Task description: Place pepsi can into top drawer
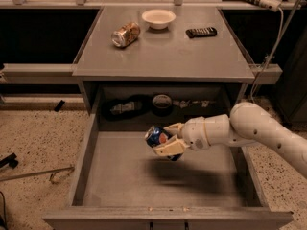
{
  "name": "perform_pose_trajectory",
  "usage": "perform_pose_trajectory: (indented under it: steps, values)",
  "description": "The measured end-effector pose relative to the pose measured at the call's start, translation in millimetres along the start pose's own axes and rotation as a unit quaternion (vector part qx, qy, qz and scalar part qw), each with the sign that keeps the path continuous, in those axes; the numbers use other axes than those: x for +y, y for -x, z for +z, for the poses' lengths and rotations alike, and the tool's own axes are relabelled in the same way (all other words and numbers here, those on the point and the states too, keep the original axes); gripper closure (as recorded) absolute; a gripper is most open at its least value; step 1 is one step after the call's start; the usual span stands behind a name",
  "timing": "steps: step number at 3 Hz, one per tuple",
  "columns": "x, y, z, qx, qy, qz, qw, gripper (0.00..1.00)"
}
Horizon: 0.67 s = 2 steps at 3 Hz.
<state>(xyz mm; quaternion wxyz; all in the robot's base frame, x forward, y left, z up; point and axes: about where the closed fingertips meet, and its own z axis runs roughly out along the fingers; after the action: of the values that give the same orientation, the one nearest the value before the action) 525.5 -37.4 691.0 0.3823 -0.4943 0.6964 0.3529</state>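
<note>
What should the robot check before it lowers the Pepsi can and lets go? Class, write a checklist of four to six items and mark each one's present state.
1. Grip: the gripper, over the middle of the drawer, is shut on the pepsi can: ok.
2. The top drawer is pulled open: ok.
3. Can is within the drawer's side walls: ok.
4. Drawer floor beneath the can is bare: ok.
5. Can is upright: not ok, it is tilted.
6. Gap between can and floor is small enough to release: cannot tell.
</note>
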Motion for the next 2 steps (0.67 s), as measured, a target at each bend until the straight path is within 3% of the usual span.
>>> perform_pose_trajectory:
  steps: [1,2]
  values:
    - [-7,11,6,0.003,-0.030,-0.066,0.9974,1.00]
    - [-16,32,7,0.028,-0.096,-0.183,0.9780,1.00]
